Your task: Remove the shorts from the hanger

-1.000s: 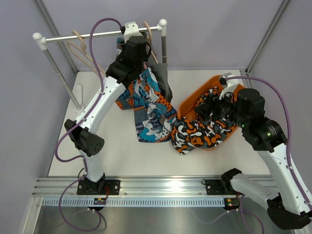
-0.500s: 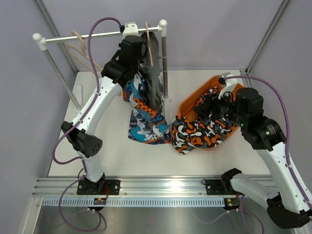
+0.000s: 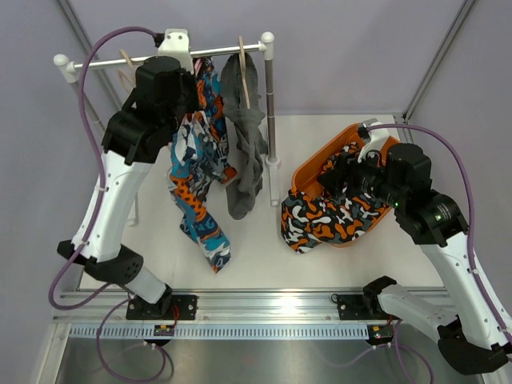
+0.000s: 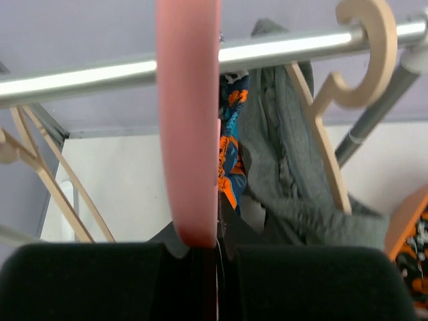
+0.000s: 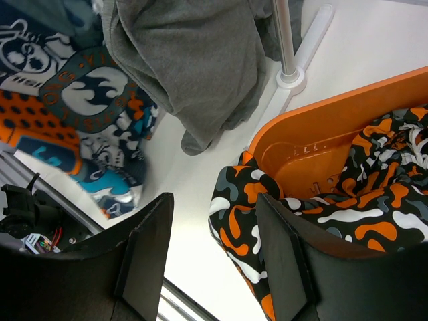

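Note:
My left gripper (image 3: 192, 94) is up at the rack's rail (image 3: 112, 60), shut on a pink hanger (image 4: 187, 134). The blue-orange-white patterned shorts (image 3: 196, 180) hang down from it to the table. In the left wrist view the jaws (image 4: 200, 251) are closed tight on the hanger's lower end. The dark grey shorts (image 3: 244, 144) hang on a wooden hanger (image 3: 241, 60) at the rail's right end. The camouflage shorts (image 3: 332, 216) lie in the orange basket (image 3: 352, 136), draped over its near edge. My right gripper (image 3: 340, 172) hovers open and empty over them (image 5: 214, 261).
Empty wooden hangers (image 3: 128, 64) hang at the rail's left end. The rack's right post (image 3: 270, 112) stands between the grey shorts and the basket. The left post (image 3: 96, 120) stands by the left wall. The arm rail runs along the near edge.
My left arm has swung left and upward, carrying the patterned shorts on the pink hanger away from the grey shorts, which now hang alone. The right arm has not moved.

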